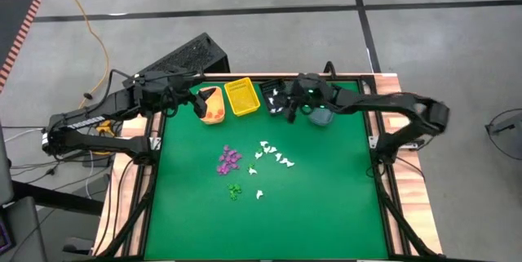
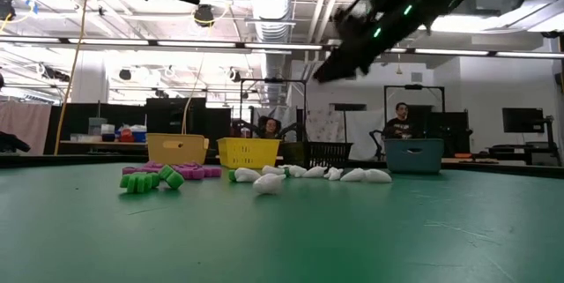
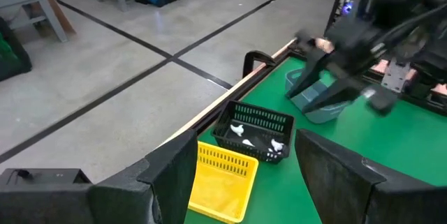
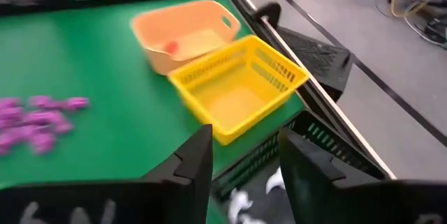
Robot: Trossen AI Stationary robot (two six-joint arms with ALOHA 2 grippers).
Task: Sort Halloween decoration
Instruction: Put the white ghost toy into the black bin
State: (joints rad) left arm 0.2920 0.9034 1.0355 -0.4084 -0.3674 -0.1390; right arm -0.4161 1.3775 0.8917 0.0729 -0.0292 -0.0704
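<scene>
Green tabletop [image 1: 326, 188], trinkets [image 1: 273, 156] mid-surface, bins along far edge. Left pincer [image 3: 241, 175] and right pincer [image 4: 244, 158] both apart there. Person [image 2: 401, 120] seated in room behind.

Both arms are dark, near-black, built of slim tubular links joined by bulkier rounded joints. The left arm [image 1: 98, 119] carries a pale strip of lettering along its lower link, too small to read, and thin black cables loop around its wrist. The right arm [image 1: 408, 107] shows small green indicator lights near its wrist, seen from above and from table height. The left gripper [image 3: 237, 175] has two broad, flat, matte black fingers with angular edges. The right gripper [image 4: 241, 165] has similar dark, blocky fingers.
</scene>
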